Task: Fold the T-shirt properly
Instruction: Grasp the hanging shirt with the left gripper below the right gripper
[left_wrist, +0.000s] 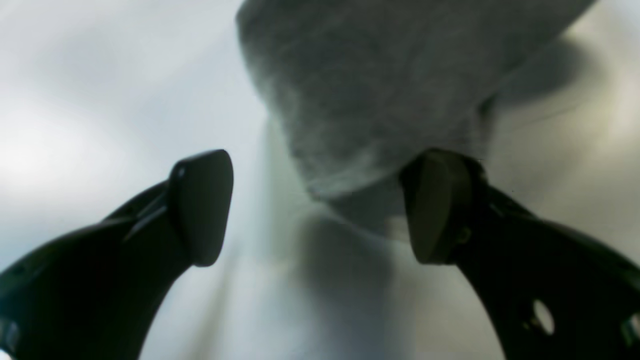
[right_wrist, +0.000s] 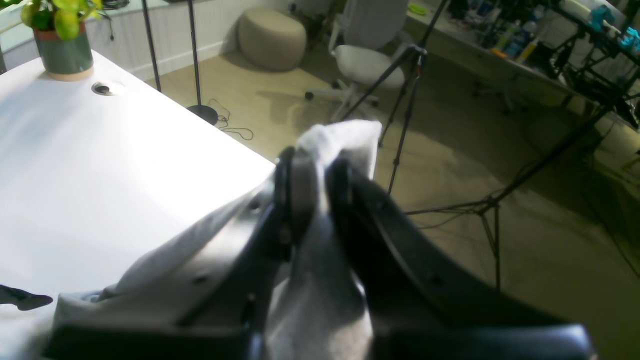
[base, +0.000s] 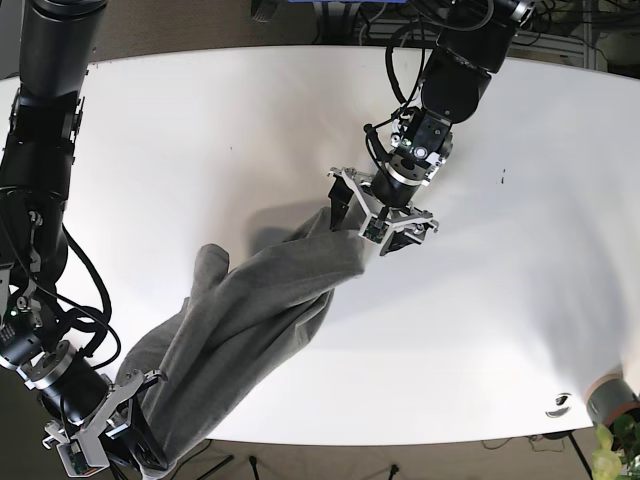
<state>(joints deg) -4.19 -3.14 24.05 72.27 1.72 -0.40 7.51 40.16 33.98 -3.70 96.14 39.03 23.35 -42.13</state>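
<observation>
The grey T-shirt (base: 250, 310) lies bunched in a long diagonal strip across the white table (base: 200, 130). My left gripper (base: 375, 218) is open at its upper end, with a finger on each side of the cloth. In the left wrist view the gripper (left_wrist: 320, 210) is wide open, and the shirt's edge (left_wrist: 375, 90) sits just ahead of its tips. My right gripper (base: 140, 420) is at the table's near left edge, shut on the shirt's lower end. The right wrist view shows cloth (right_wrist: 340, 137) pinched between its fingertips (right_wrist: 320, 170).
A potted plant (right_wrist: 65, 50) and a cable hole (right_wrist: 102, 89) are at one table corner; both show at the base view's lower right (base: 610, 400). Beyond the table edge are tripod stands (right_wrist: 400, 125) and a white office chair (right_wrist: 370, 65).
</observation>
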